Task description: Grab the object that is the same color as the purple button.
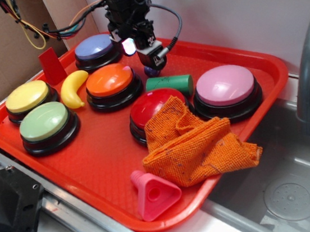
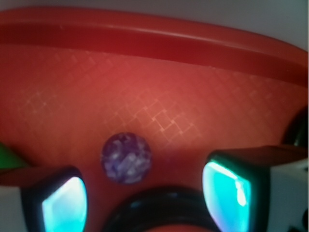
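Observation:
The object, a small dark purple bumpy ball [image 2: 126, 158], lies on the red tray [image 2: 159, 96]; in the exterior view the ball [image 1: 150, 70] peeks out just under my gripper [image 1: 151, 60]. From the wrist, my gripper [image 2: 145, 193] is open, its two fingers spread wide, with the ball lying between them, nearer the left one and a little ahead of the tips. Neither finger touches it. The purple button [image 1: 96, 48], periwinkle on a black base, stands at the tray's back left, just left of the gripper.
A green cylinder [image 1: 169, 83] lies right beside the ball. Orange [image 1: 111, 82], red [image 1: 153, 109], pink [image 1: 226, 87], yellow [image 1: 28, 97] and green [image 1: 47, 123] buttons, a banana [image 1: 74, 88], an orange cloth [image 1: 195, 142] and a pink funnel [image 1: 153, 194] fill the tray [image 1: 92, 157]. A sink [image 1: 300, 189] lies right.

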You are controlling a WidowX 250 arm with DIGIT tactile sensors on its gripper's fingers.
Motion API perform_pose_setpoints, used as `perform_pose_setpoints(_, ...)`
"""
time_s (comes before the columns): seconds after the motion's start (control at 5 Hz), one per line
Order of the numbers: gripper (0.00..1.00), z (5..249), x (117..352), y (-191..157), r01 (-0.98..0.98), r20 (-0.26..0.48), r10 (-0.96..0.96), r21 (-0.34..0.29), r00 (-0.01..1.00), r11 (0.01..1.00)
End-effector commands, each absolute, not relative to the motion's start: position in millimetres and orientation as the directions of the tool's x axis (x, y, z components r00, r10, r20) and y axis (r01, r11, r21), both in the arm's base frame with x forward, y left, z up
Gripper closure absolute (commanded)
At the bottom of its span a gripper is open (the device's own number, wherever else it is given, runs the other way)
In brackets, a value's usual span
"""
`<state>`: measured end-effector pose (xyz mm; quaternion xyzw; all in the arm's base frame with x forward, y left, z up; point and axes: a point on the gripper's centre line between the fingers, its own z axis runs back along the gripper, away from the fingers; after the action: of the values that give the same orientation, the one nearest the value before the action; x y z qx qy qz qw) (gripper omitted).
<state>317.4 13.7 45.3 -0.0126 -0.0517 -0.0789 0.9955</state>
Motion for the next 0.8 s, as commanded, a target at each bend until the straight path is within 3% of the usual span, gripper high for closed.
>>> perform_pose_setpoints(0.0, 0.00, 41.0, 329.2, 9.9, 0.176, 0.139, -0.172, -0.016, 0.975, 0.984)
perform_pose_setpoints(0.2, 0.00, 37.6, 330.1, 8.2, 0.173, 0.125, -0.170, -0.013, 0.978, 0.985)
perform_pose_setpoints(0.4, 1.00, 37.3, 330.2, 8.0, 0.177, 0.117, -0.175, -0.008, 0.978, 0.984)
perform_pose_setpoints(0.6, 1.00, 41.3, 327.1, 8.7, 0.162, 0.109, -0.161, -0.003, 0.981, 0.987)
